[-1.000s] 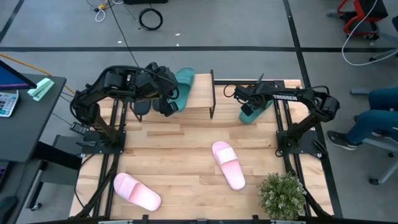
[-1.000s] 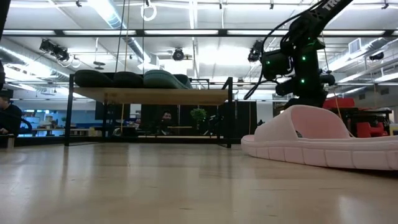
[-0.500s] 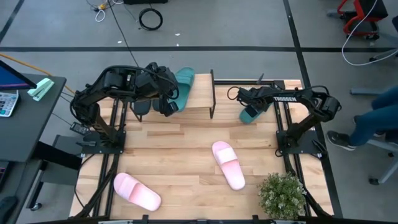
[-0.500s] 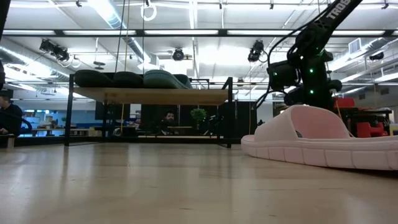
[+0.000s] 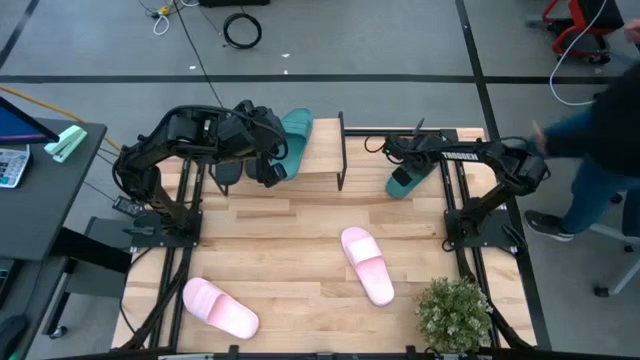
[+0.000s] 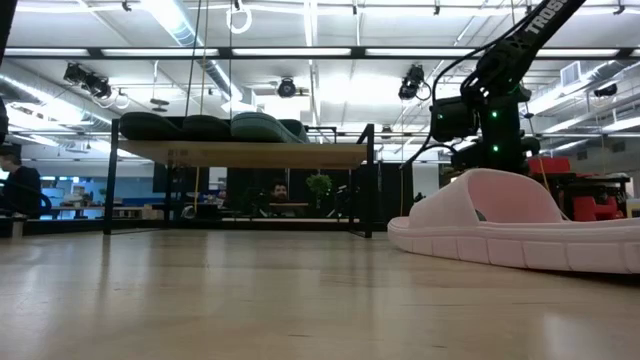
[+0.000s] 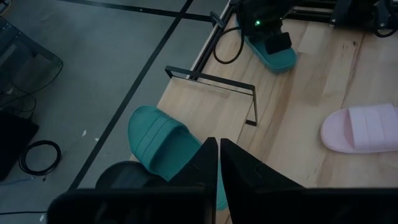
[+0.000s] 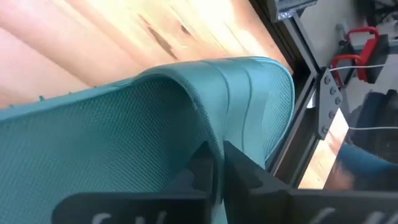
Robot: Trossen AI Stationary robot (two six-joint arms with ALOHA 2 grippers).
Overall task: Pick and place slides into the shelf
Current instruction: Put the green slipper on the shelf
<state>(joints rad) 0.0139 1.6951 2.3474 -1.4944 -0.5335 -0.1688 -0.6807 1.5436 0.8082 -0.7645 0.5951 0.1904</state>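
On the shelf [image 5: 315,158] at the far left lie a teal slide [image 5: 296,136] and black slides [image 5: 228,172], sole down on its plank top; the low view shows them in a row [image 6: 205,127]. My left gripper [image 7: 219,163] hovers over that teal slide's near end, fingers shut. A second teal slide [image 5: 404,182] lies on the table right of the shelf, and my right gripper [image 5: 405,172] is shut on it. Two pink slides [image 5: 367,265] [image 5: 220,308] rest on the near part of the table. My left gripper's shut fingers stand over the near end of the shelf's teal slide [image 7: 163,146]; whether they touch it I cannot tell. My right gripper pinches the edge of the teal slide's strap [image 8: 214,142] between its two fingers, coming from above at a slant. The slide's sole lies on the table.
A potted plant [image 5: 455,315] stands at the near right corner. The shelf's black wire end frame [image 5: 342,150] rises between the two arms. A person [image 5: 600,120] leans in beyond the table's right edge. Bare wood lies between the pink slides.
My right gripper has come down a little onto the teal slide beside the shelf. The person at the right has leaned in closer to the table.
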